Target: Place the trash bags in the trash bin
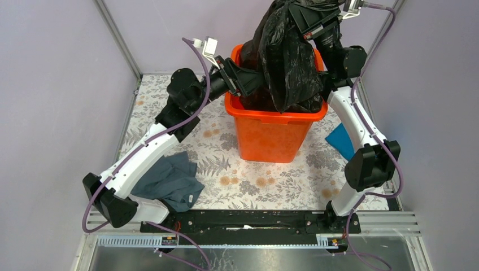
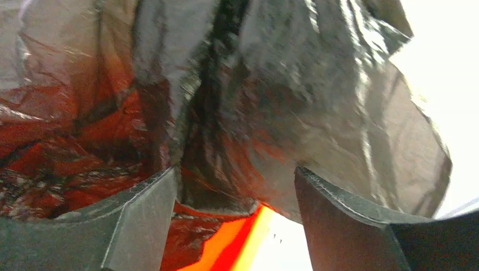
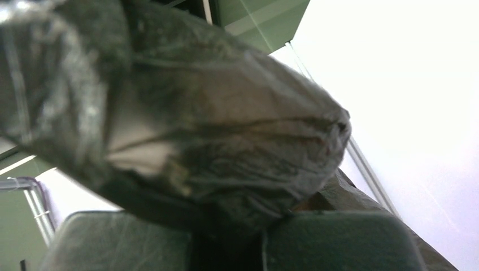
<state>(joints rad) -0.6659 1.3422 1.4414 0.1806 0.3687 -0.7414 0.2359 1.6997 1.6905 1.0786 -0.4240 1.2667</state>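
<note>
mid-stuffing: right fingers [image 3: 339, 243] pinch the bag [image 1: 288, 62] high at the bin's [image 1: 271, 135] 12 o'clock, left fingers [image 2: 141, 226] wide at 9; next, probably lower it.

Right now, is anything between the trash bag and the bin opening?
Nothing visible blocks it. The trash bag hangs from the shut right gripper above the orange trash bin, its lower end already inside the mouth. The open left gripper reaches in over the left rim, at the bag's side.

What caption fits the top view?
Right fingers hold the bag over the bin; left fingers open beside it.
</note>
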